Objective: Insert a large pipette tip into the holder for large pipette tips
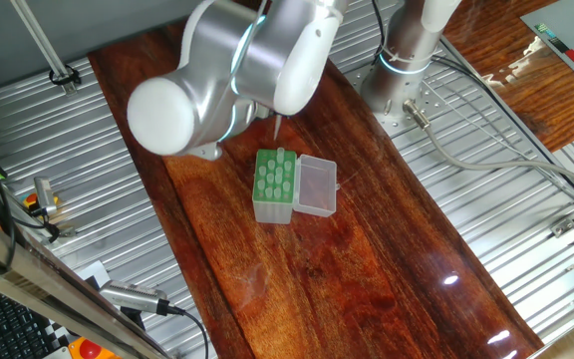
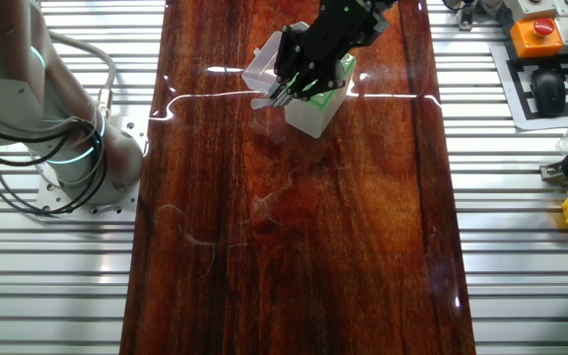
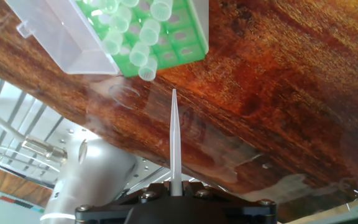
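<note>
Layout of holder, tip and table.
We find the holder (image 1: pixel 274 185) on the table (image 1: pixel 367 269), its lid (image 1: pixel 317 186) beside it; the pipette tip (image 3: pixel 174 137) hangs just short of the holder.

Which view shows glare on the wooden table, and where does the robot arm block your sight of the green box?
Other fixed view: a bright streak of glare crosses the wooden table beside the gripper, which hides much of the green box. One fixed view: small glints low on the wood; the arm looms large. Hand view: the pipette tip looks sharp.
</note>
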Robot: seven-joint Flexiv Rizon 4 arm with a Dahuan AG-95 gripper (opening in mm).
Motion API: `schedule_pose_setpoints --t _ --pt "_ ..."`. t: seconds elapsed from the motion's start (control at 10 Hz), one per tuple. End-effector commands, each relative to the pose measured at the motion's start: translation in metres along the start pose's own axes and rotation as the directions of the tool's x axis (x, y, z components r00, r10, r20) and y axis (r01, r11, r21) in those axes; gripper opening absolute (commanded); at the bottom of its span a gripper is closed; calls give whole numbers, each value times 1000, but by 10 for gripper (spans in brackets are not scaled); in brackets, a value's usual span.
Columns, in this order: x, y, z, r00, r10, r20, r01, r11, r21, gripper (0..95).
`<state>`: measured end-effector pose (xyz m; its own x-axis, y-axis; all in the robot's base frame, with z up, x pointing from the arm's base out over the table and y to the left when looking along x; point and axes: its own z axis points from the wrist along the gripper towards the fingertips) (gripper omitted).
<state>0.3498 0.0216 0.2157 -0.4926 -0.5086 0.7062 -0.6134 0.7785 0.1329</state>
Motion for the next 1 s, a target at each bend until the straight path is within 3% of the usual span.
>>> schedule_pose_setpoints --t 0.1,0.4,1.0 --pt "1 -1 1 1000 -6 -5 6 1000 -1 0" --pt "3 -3 1 999 -22 -37 22 1000 -4 0" --pt "9 -2 -4 998 -28 -60 28 1000 -5 0"
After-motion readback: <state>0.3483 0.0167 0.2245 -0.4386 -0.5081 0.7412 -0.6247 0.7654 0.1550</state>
